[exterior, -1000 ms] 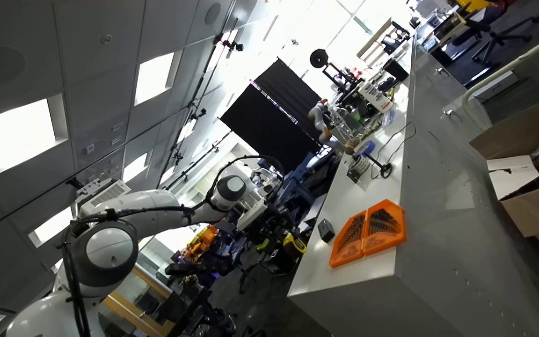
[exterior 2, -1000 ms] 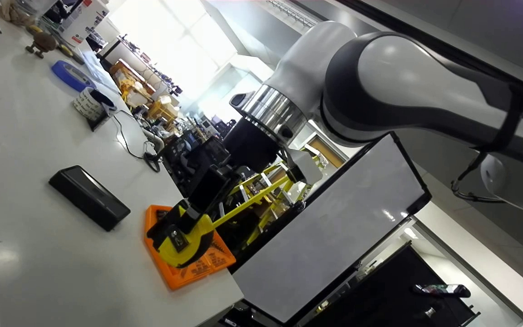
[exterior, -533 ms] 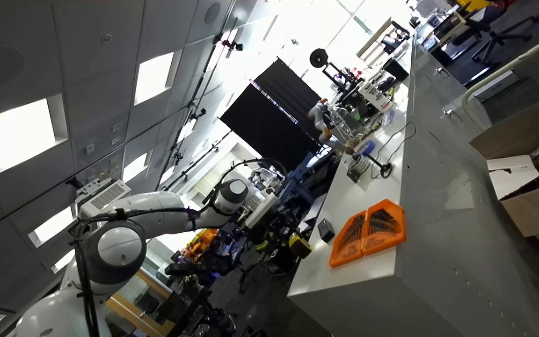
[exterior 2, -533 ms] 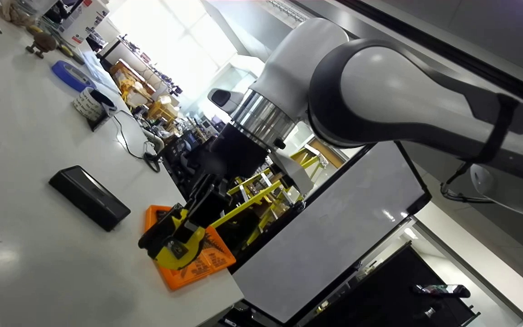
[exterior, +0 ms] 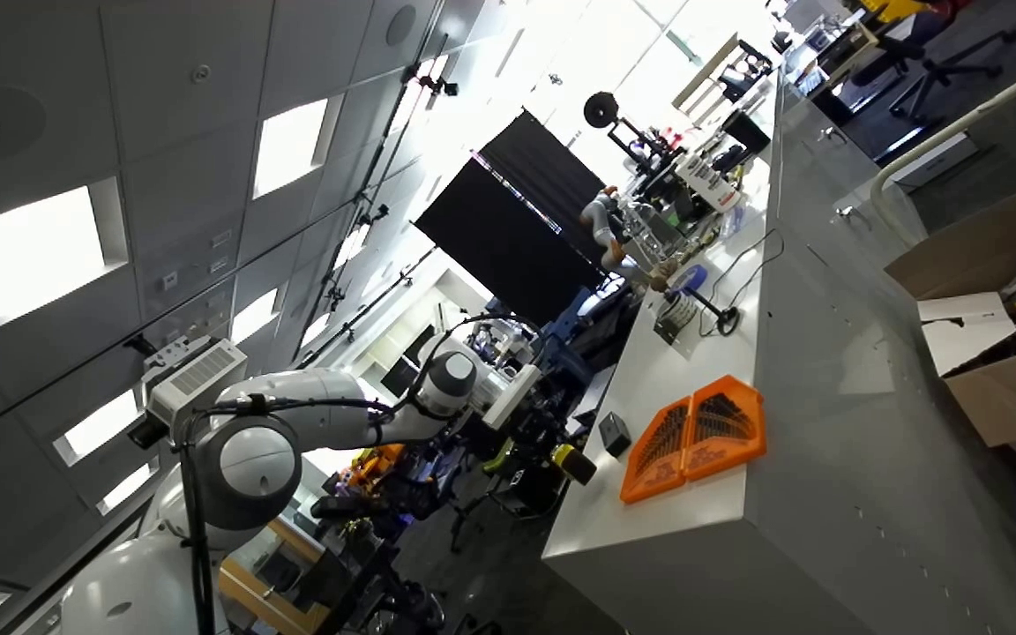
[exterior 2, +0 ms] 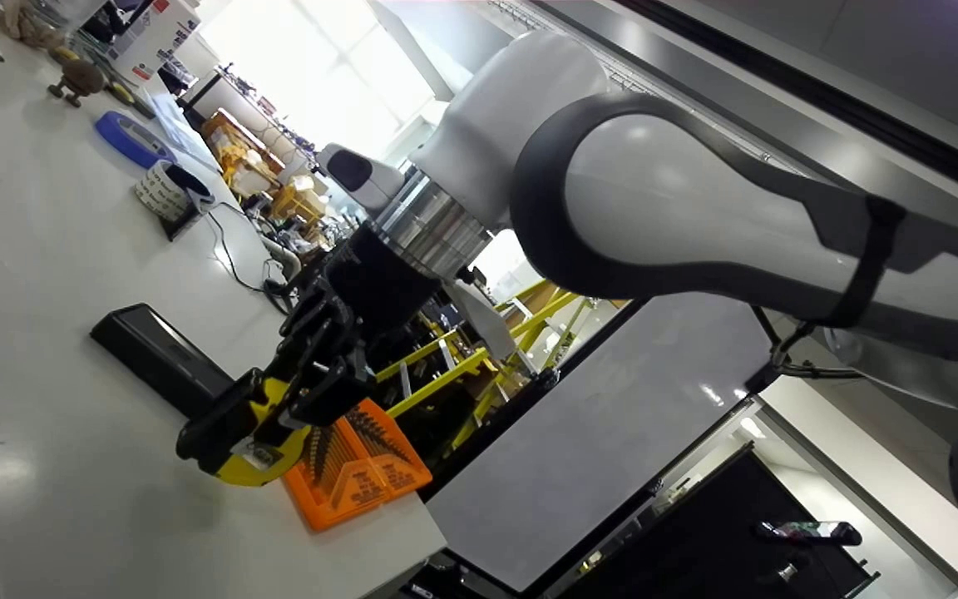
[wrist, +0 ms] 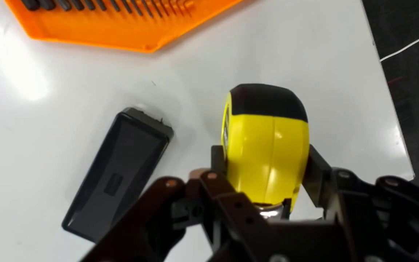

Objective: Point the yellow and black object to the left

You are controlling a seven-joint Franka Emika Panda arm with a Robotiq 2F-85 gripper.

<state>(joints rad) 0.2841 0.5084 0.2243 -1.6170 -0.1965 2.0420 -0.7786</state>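
Observation:
The yellow and black object, a tape measure, is between the fingers of my gripper in the wrist view. The finger pads press on its two sides, so the gripper is shut on it. Its black end points up in the wrist view, and its silver part near the palm is partly hidden by a finger. The tape measure also shows in both exterior views, held above the white table. In an exterior view it overlaps the black box's near end and the orange case's edge.
A black box lies on the white table beside the held tape measure. An open orange drill bit case lies near the table's edge. A tape roll, a blue ring and a cable stand farther along.
The arm has carried the tape measure over the table: rightward in one exterior view, left and slightly down in the other, toward the black box. The gripper has stayed shut on it.

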